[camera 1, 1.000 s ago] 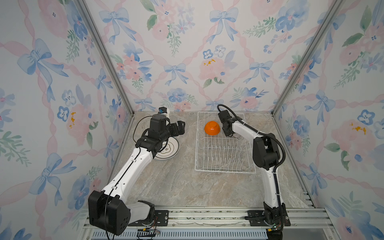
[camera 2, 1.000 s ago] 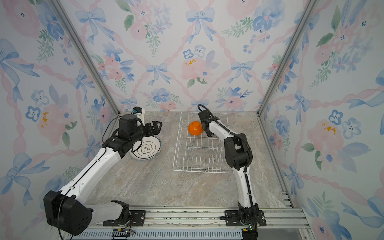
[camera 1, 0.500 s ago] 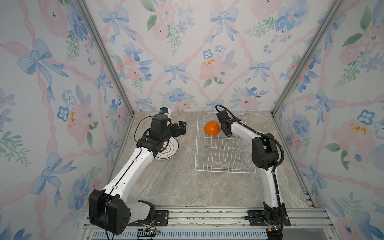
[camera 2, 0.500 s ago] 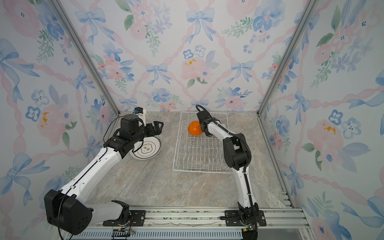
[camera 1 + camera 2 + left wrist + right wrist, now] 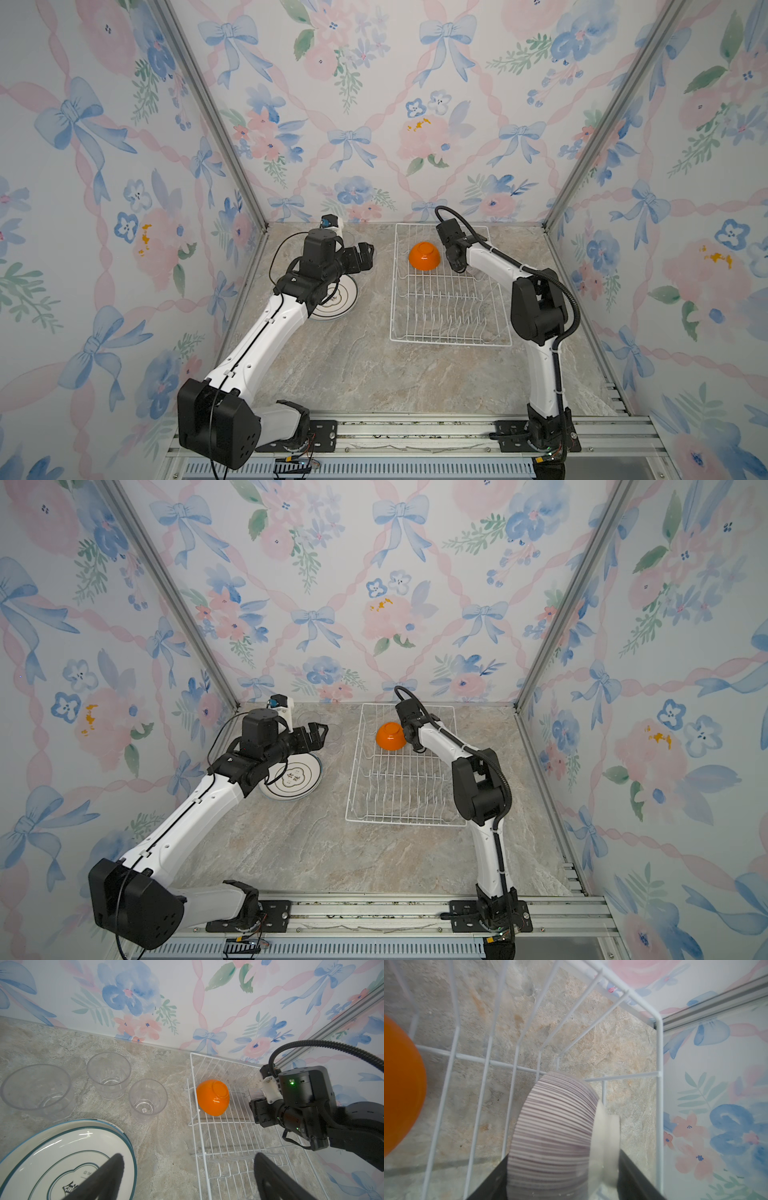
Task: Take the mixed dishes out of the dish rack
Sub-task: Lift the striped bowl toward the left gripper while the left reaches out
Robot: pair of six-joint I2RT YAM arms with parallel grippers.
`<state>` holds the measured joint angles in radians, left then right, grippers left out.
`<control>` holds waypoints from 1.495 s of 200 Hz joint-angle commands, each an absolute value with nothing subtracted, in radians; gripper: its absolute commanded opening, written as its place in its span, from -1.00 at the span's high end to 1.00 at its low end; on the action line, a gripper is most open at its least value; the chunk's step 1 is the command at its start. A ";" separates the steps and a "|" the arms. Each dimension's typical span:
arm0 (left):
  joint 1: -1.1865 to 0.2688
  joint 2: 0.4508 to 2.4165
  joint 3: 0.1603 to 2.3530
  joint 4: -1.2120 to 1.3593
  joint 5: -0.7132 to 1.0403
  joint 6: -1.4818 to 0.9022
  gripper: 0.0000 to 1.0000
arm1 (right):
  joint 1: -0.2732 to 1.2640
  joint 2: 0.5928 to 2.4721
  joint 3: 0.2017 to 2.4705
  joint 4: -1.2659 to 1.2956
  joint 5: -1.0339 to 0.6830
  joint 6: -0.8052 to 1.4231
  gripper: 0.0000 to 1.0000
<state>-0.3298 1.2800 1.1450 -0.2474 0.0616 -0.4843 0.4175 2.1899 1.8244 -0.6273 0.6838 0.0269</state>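
Observation:
The dish rack [image 5: 451, 344] [image 5: 405, 823] [image 5: 224, 1060] stands right of centre. An orange bowl [image 5: 424, 256] [image 5: 389, 736] [image 5: 213, 1097] [image 5: 400, 1084] lies upside down at its far left. My right gripper [image 5: 457, 266] [image 5: 562, 1167] reaches down into the rack's far right corner. It is shut on a small pale ribbed bowl [image 5: 552, 1130] [image 5: 255, 1094], one finger on each side. My left gripper [image 5: 368, 255] [image 5: 320, 733] [image 5: 188, 1157] hangs open and empty between the stacked plates [image 5: 332, 301] [image 5: 62, 1157] and the rack.
Three clear tumblers [image 5: 37, 1088] [image 5: 109, 1074] [image 5: 147, 1097] stand upright on the stone table beyond the plates, near the back wall. Upright prongs [image 5: 449, 311] fill the rack's near half. Floral walls close in on three sides.
The right gripper's jaws have narrowed onto the ribbed bowl and its wrist has shifted slightly toward the back of the rack. The left arm has barely moved.

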 commanded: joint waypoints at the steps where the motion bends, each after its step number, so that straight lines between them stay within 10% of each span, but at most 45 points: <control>1: -0.339 1.267 1.152 -0.230 0.064 -0.500 -0.96 | 0.432 2.095 1.818 -0.637 0.717 0.053 -0.13; 299: -0.479 1.510 1.129 0.252 0.403 -0.843 -0.87 | 0.280 1.563 1.555 -0.347 -0.318 0.618 -0.07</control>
